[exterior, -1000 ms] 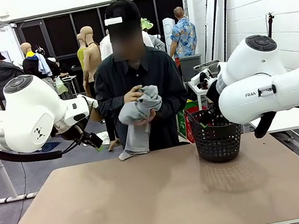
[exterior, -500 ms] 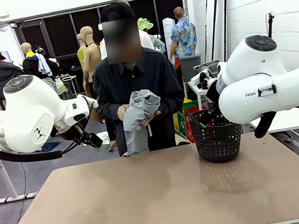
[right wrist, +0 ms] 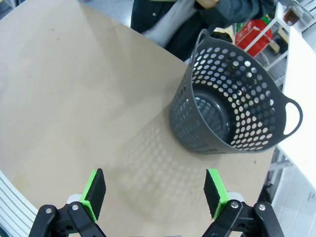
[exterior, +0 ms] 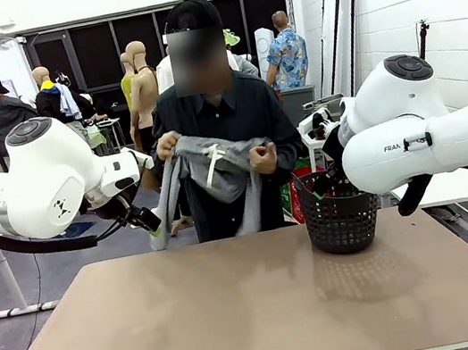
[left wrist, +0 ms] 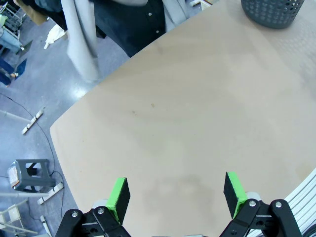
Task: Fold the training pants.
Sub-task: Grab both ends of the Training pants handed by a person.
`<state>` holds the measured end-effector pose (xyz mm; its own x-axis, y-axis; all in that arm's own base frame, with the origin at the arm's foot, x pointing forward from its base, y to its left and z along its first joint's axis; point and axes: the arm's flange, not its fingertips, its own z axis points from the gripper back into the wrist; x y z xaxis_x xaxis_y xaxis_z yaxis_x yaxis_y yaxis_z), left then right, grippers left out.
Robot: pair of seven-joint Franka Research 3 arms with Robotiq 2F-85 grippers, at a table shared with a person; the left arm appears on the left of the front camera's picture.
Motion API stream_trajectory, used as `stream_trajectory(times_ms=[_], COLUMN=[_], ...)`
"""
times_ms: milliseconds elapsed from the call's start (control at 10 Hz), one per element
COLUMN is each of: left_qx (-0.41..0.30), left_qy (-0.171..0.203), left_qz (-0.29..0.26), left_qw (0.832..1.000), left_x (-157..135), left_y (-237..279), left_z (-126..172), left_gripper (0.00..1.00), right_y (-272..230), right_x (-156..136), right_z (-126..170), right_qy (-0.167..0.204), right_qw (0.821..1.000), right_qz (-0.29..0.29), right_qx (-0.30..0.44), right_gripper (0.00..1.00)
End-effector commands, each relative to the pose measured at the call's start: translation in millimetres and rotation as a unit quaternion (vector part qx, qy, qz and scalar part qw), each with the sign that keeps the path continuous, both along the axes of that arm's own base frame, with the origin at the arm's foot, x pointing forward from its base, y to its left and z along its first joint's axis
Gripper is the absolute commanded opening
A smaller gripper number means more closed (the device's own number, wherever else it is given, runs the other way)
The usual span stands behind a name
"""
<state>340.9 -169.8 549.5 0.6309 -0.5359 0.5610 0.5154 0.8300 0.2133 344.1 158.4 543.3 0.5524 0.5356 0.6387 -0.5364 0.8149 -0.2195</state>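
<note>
Beyond the table's [exterior: 259, 316] far edge, the training pants [exterior: 214, 162] hang in the air from the person's raised hand [exterior: 167, 143] and lower hand [exterior: 261, 157] (waistband stretched crosswise, legs dangling), slightly toward the robot's left, so the left arm seems nearer. The left claw [left wrist: 177, 190] and right claw [right wrist: 155, 190] hover wide open and empty over bare tan table; a black mesh basket [right wrist: 232, 113] stands at its far right.

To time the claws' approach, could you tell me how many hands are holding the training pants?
2: one hand grips the training pants at picture left, the other hand at picture right, beyond the table's far edge.
</note>
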Motion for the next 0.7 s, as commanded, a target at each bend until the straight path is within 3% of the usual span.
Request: stream_trajectory(times_ms=[0,600], left_qx=[0.000,0.000], left_qy=[0.000,0.000], left_qz=[-0.003,-0.003], left_qw=[1.000,1.000], left_x=[0.4,0.4], left_y=[0.8,0.8], left_z=[0.2,0.2], left_gripper=[1.00,1.00], right_y=[-0.2,-0.2], right_x=[0.0,0.0], right_z=[-1.2,-1.2], right_qy=[-0.003,-0.003], right_qw=[1.000,1.000], right_qz=[0.000,0.000], right_qx=[0.000,0.000], right_gripper=[1.00,1.00])
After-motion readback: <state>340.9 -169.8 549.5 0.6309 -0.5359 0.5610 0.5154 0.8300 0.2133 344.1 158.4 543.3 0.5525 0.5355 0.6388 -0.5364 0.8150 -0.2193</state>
